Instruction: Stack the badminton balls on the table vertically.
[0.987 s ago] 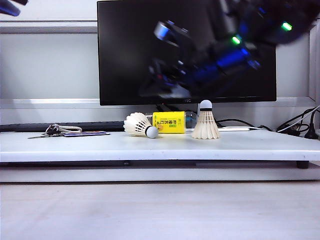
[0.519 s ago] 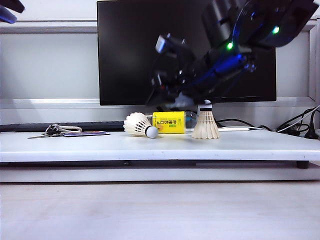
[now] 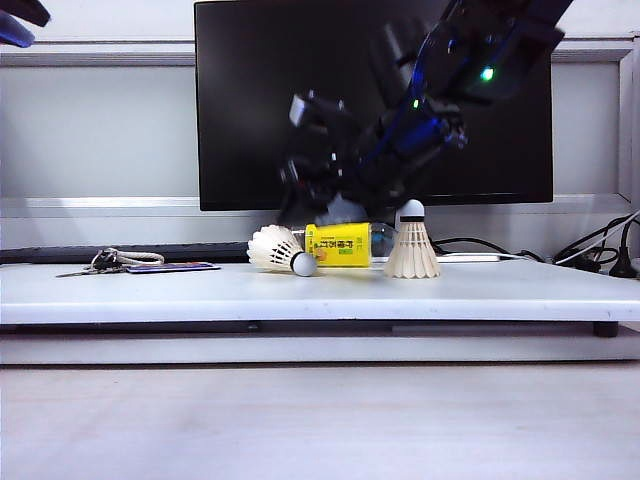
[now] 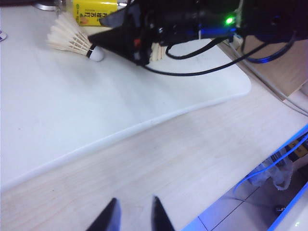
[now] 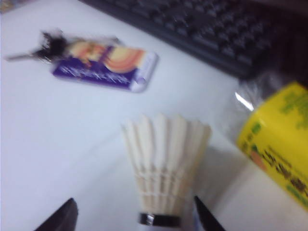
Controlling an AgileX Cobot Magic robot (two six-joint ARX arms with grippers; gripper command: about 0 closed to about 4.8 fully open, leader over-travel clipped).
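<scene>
One badminton ball (image 3: 275,247) lies on its side on the white table (image 3: 500,290), cork tip (image 3: 304,264) towards the front. The other badminton ball (image 3: 411,250) stands upright on its skirt further right. My right gripper (image 3: 305,205) hangs blurred just above the lying ball. In the right wrist view that ball (image 5: 166,159) rests between the wide-open fingers of the right gripper (image 5: 136,216), untouched. My left gripper (image 4: 134,207) hovers high over the wood-grain surface, its fingers a narrow gap apart and empty. From there the lying ball (image 4: 70,36) shows beside the right arm (image 4: 144,29).
A clear bottle with a yellow label (image 3: 338,244) lies just behind the two balls. Keys and a purple card (image 3: 150,264) sit at the table's left. A monitor (image 3: 250,100) and keyboard (image 5: 216,33) stand at the back, with cables (image 3: 590,250) at the right.
The right arm has come down and leftwards, from in front of the monitor to just above the lying ball. Both balls and the left arm have stayed put.
</scene>
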